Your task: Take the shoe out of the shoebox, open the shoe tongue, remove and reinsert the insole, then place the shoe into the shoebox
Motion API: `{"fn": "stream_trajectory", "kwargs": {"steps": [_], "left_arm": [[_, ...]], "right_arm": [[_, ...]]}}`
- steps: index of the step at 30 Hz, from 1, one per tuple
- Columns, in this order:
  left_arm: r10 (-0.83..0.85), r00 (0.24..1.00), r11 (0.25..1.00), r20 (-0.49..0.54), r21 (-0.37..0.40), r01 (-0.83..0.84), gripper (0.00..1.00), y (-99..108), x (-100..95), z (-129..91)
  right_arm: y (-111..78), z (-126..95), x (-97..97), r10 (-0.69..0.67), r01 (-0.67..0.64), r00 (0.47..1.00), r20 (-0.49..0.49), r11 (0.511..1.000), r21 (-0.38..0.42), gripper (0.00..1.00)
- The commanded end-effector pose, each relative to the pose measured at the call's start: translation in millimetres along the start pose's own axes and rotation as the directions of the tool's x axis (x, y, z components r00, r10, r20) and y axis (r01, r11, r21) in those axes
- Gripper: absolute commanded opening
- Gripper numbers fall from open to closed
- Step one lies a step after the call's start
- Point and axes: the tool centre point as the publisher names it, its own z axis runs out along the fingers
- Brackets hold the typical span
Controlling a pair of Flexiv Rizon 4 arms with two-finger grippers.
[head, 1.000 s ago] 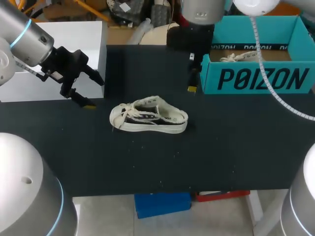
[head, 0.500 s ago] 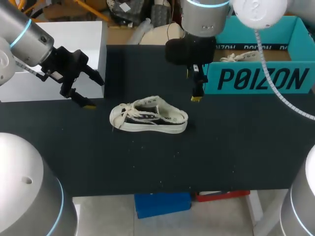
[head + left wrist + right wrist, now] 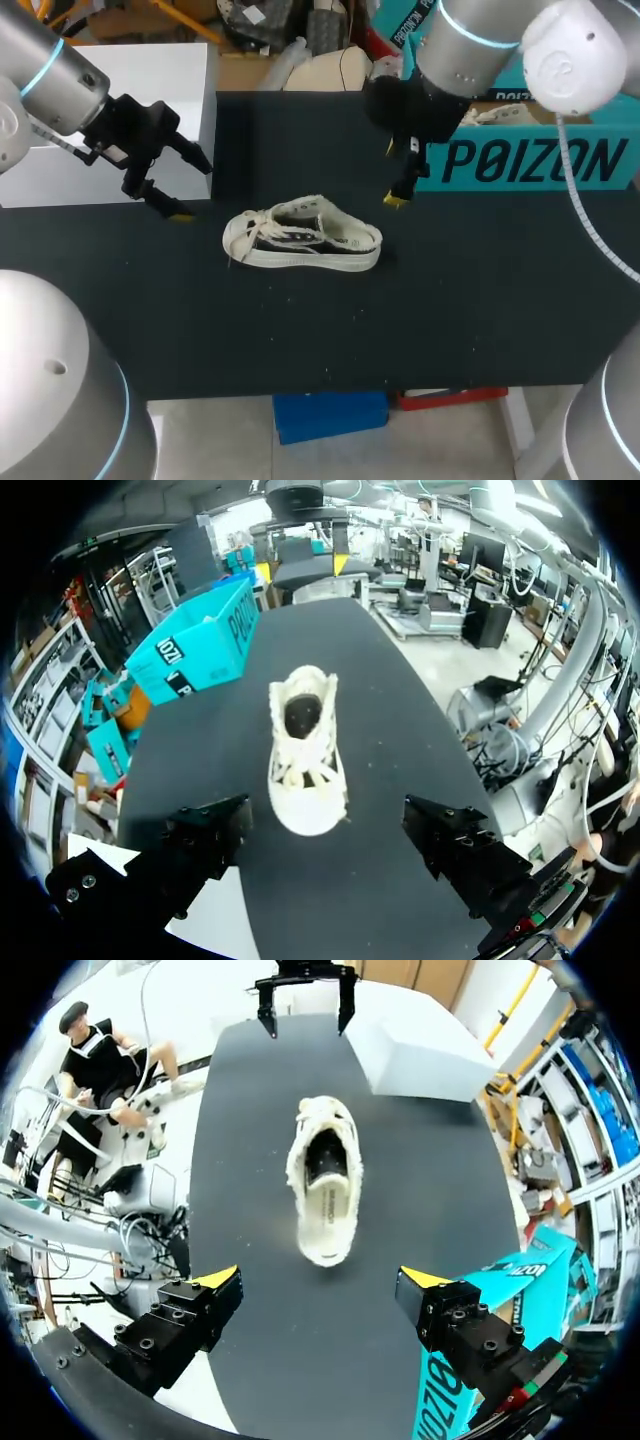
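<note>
A white low-top shoe (image 3: 305, 237) with a dark inside lies on the black table (image 3: 450, 310), toe and laces to the left. My left gripper (image 3: 183, 183) hangs open just left of the toe; in its wrist view the shoe (image 3: 305, 750) lies ahead of the open fingers (image 3: 212, 832), toe nearest. My right gripper (image 3: 403, 175) hovers open behind and right of the heel; its wrist view shows the shoe (image 3: 325, 1190) ahead of the gripper (image 3: 320, 1290), heel nearest. Neither gripper touches it. The teal shoebox (image 3: 530, 160) stands at the back right.
A white box (image 3: 150, 90) stands at the back left beside my left arm. Another pale shoe (image 3: 490, 115) lies inside the shoebox. In the right wrist view my left gripper (image 3: 305, 1000) shows beyond the shoe's toe. The table's front half is bare black surface.
My right arm has stayed by the shoebox's front, turning its wrist. The left arm and the shoe have stayed put.
</note>
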Motion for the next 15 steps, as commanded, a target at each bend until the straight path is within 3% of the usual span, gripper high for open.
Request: {"fn": "stream_trajectory", "kwargs": {"steps": [1, 15], "left_arm": [[0.001, 1.000, 1.000, 0.004, -0.001, -0.001, 1.00, 0.6, 0.5, 1.6], [0.001, 1.000, 1.000, 0.004, -0.001, -0.001, 1.00, 0.6, 0.5, 1.6]], "right_arm": [[-8.7, 19.6, 7.3, 0.003, 0.028, 0.996, 0.092, 0.942, -0.334, 1.00], [-10.7, 23.1, 7.9, 0.012, 0.015, 0.997, 0.074, 0.937, -0.348, 1.00]]}}
